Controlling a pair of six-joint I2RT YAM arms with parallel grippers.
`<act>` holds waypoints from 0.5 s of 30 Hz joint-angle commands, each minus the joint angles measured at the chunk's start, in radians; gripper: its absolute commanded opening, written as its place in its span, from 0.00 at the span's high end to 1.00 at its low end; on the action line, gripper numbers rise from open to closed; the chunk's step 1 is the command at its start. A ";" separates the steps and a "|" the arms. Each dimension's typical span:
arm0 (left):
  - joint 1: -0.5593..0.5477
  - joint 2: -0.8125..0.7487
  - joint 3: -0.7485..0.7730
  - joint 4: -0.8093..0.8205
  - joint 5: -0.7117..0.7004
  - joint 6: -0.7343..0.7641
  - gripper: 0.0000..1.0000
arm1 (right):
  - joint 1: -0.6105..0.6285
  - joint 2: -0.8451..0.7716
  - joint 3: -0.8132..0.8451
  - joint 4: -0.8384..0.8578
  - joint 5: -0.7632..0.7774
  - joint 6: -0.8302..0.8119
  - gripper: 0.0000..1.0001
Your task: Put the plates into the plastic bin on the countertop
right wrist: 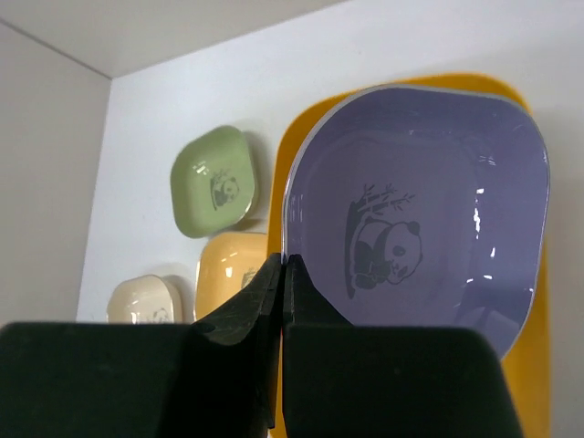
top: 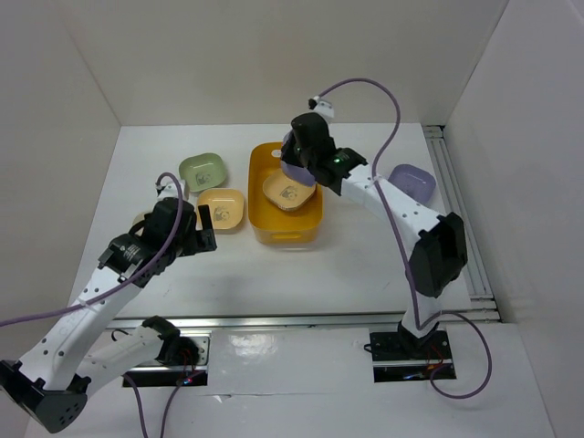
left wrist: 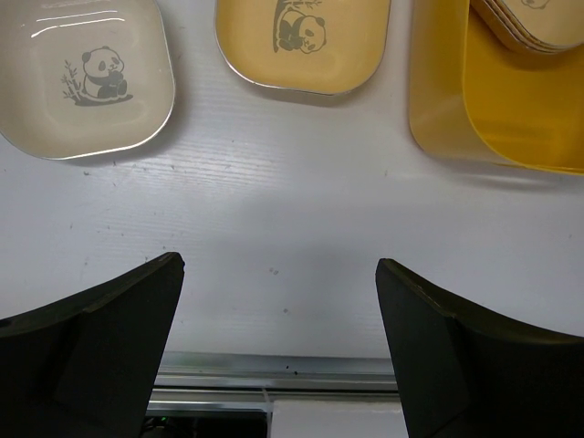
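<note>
My right gripper [right wrist: 285, 265] is shut on the rim of a lavender plate [right wrist: 420, 210] and holds it over the yellow-orange plastic bin [top: 260, 222]; the plate also shows in the top view [top: 294, 170]. A stack of cream-brown plates [top: 288, 192] lies in the bin. On the white countertop [top: 301, 269] left of the bin lie a green plate [top: 203, 168], a yellow plate [top: 224, 209] and a cream plate [left wrist: 82, 78]. Another lavender plate [top: 412, 181] lies to the right. My left gripper [left wrist: 278, 274] is open and empty, in front of the yellow and cream plates.
White walls close in the countertop on three sides. A metal rail [top: 301, 321] runs along the near edge and another [top: 461, 214] along the right side. The right arm's purple cable [top: 383, 119] loops above the bin.
</note>
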 commanded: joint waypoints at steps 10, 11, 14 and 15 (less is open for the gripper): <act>0.007 0.010 -0.003 0.025 -0.021 -0.017 0.00 | 0.059 0.271 0.239 0.044 0.126 0.078 1.00; 0.007 0.010 -0.003 0.025 -0.021 -0.017 0.00 | 0.059 0.291 0.239 0.044 0.141 0.089 1.00; 0.007 0.010 -0.003 0.025 -0.021 -0.017 0.00 | 0.059 0.314 0.239 0.032 0.151 0.089 1.00; 0.007 0.019 -0.003 0.025 -0.021 -0.017 0.00 | 0.059 0.329 0.250 0.020 0.151 0.089 0.99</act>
